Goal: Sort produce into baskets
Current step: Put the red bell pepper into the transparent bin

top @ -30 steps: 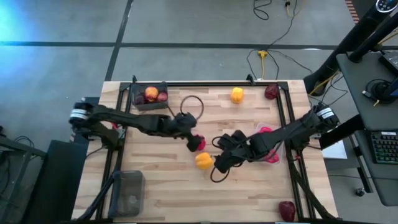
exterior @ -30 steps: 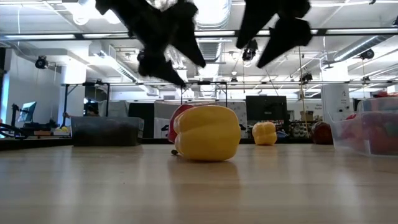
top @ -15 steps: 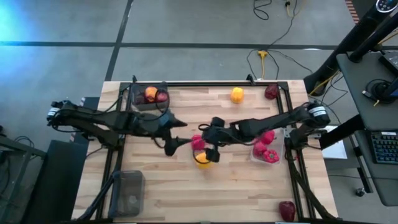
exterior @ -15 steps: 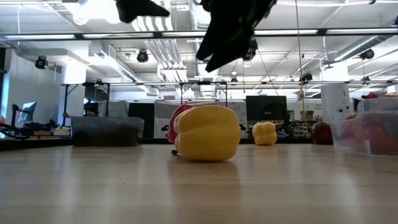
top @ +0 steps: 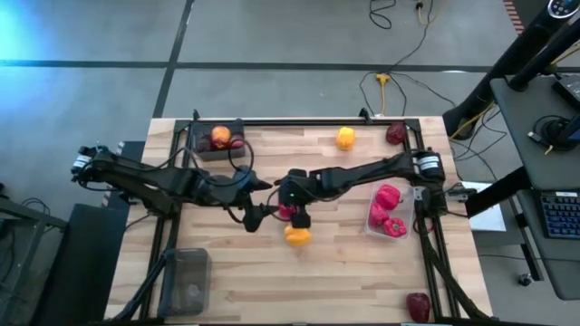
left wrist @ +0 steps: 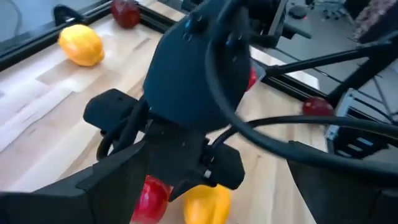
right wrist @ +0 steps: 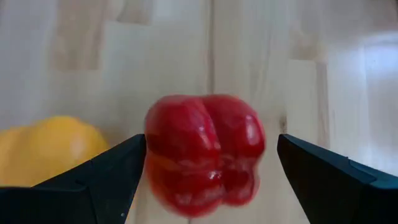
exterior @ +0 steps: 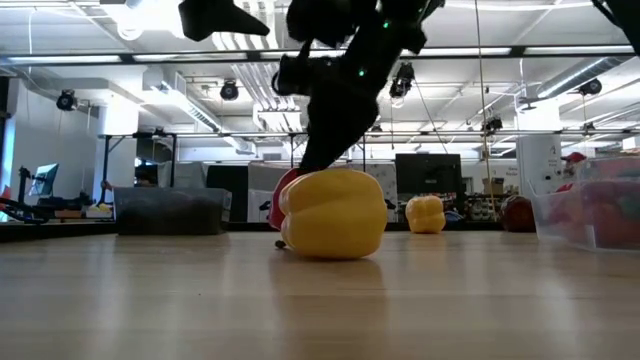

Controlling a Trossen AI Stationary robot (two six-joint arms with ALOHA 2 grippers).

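Note:
A red bell pepper [top: 287,212] lies on the table's middle, with a yellow bell pepper [top: 296,235] just nearer. My right gripper [top: 295,205] reaches in from the right and hangs over the red pepper [right wrist: 204,154], open. Its fingers [right wrist: 118,174] stand on either side of the pepper, apart from it. My left gripper [top: 255,218] is open and empty just left of the two peppers. The left wrist view shows the right gripper [left wrist: 186,124] over the red pepper [left wrist: 149,198]. In the low view the yellow pepper [exterior: 335,213] hides most of the red one [exterior: 284,195].
A dark bin [top: 217,141] at the far left holds an orange fruit and apples. A clear bin [top: 372,220] at the right holds red peppers. A second dark bin [top: 188,279] stands near left. A yellow pepper [top: 345,138] and apples [top: 395,133] [top: 418,305] lie loose.
My right gripper has gone from beside the clear bin toward the table's left and come down over the red pepper. My left gripper has drawn back from the red pepper toward the table's left. The peppers have stayed where they were.

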